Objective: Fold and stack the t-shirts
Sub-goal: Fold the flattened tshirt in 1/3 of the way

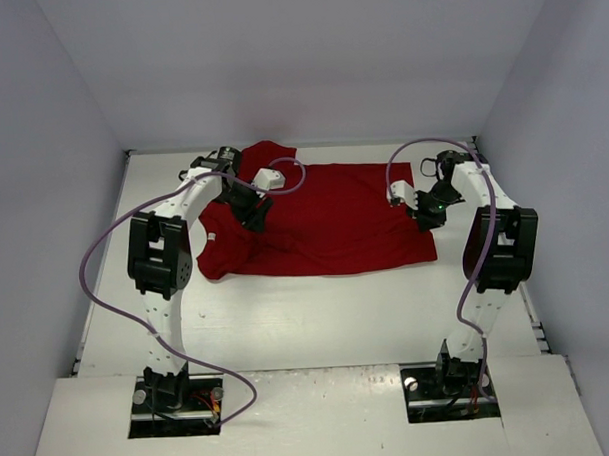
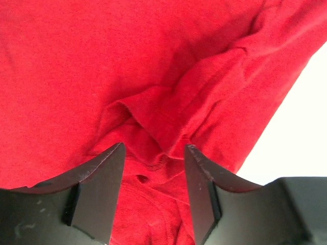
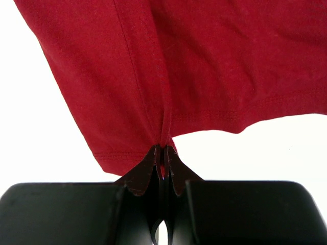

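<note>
In the top view, the dark red t-shirt [image 1: 334, 222] lies mostly flat on the tabletop [image 1: 318, 318], spread between my two grippers. The left gripper [image 1: 252, 214] is over the crumpled end with the sleeves. The right gripper [image 1: 425, 217] is partway along the opposite hem.

In the left wrist view, the fingers stand apart and straddle a raised ridge of bunched cloth without pinching it. Red fabric fills everything ahead, with bare tabletop off to the gripper's right.

In the right wrist view, the jaws are pressed together on a thin pinch of the stitched hem, and the cloth fans out ahead from that pinch.

I judge the shirt light, soft and limp. It will sag, crease and drag rather than hold shape, so I would grip it at hems, corners or seams.
</note>
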